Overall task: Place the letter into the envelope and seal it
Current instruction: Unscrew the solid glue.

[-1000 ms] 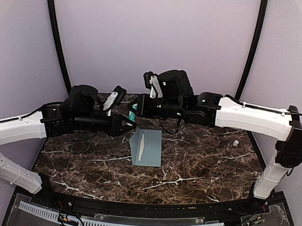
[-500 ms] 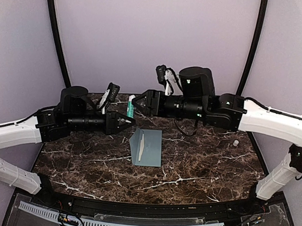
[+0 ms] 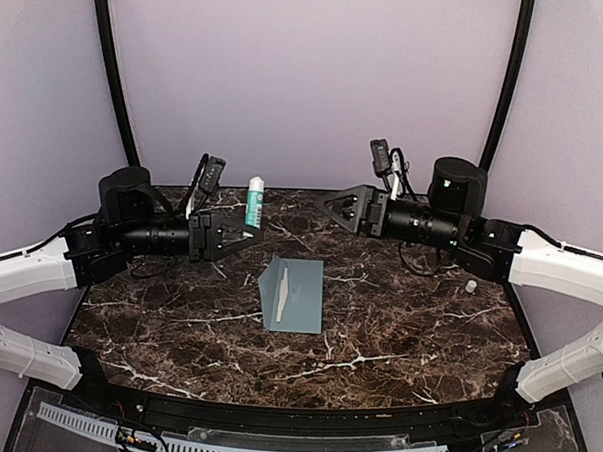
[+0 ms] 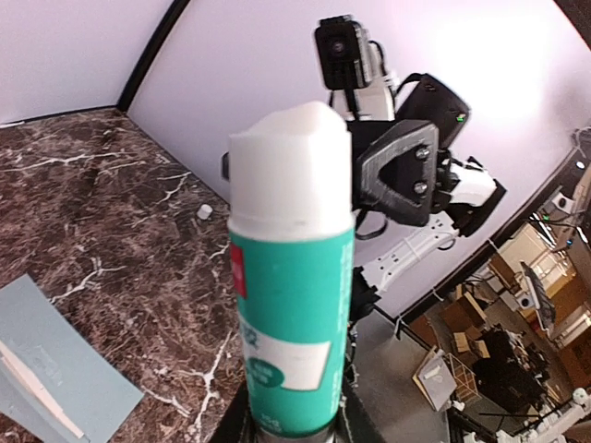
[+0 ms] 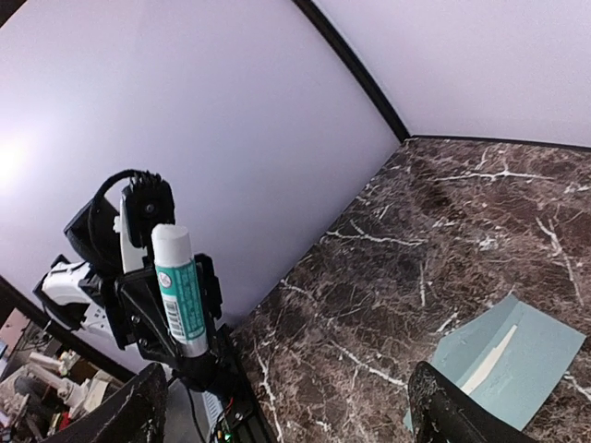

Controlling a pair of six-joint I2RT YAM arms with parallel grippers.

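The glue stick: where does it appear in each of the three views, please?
Top external: the glue stick stands upright left of centre, held by the left gripper.
Left wrist: it fills the centre.
Right wrist: lower left, in the distance.
Shared landmark: the envelope.

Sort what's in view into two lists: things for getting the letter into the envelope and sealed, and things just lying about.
For the job: pale teal-green paper envelope, flat on the dark marble table; teal-and-white glue stick, uncapped, upright in the left gripper; right gripper, open and empty.
Lying about: small white cap-like piece near the table's right edge, touching nothing.
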